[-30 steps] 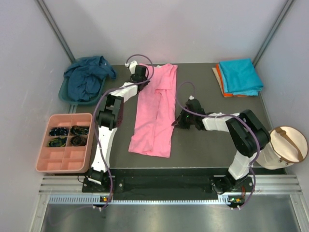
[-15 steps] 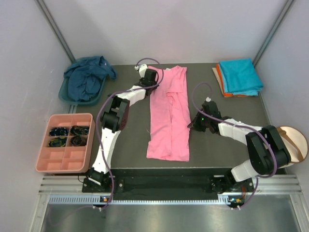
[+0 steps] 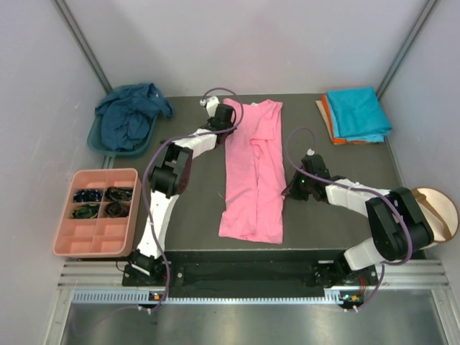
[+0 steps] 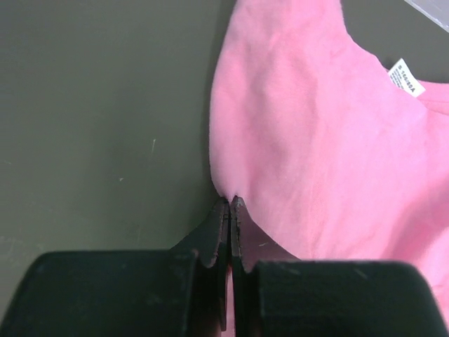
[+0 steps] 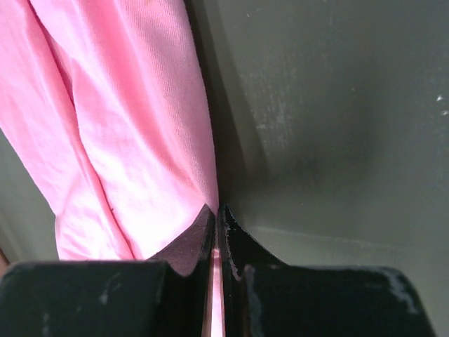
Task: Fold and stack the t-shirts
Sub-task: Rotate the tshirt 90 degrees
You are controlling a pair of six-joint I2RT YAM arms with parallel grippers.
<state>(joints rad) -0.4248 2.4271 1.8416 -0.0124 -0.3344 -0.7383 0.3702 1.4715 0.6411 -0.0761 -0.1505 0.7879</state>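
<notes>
Top external shows turquoise shirt [image 3: 358, 109] apparently folded atop orange shirt [image 3: 328, 115] at two o'clock, navy shirt [image 3: 129, 118] bunched at ten, left hand [image 3: 232, 125] and right hand [image 3: 287, 190] pinching pink shirt [image 3: 253, 180].

Matt cloth on a dull dark table, smooth plastic at the left of the frame.

The pink t-shirt [image 3: 253, 172] is soft matt cloth with a fine ribbed knit seen close up; the navy t-shirt [image 3: 129, 115], turquoise t-shirt [image 3: 358, 111] and orange t-shirt [image 3: 328, 118] look equally dull. The table [image 3: 194, 215] is dark, matt, lightly scuffed and speckled. The jaws are black, matt and plastic-looking. The tray [image 3: 79, 233] at lower left and the basin [image 3: 95, 141] at upper left are smooth plastic. The rail [image 3: 93, 277] along the bottom is pale metal.
</notes>
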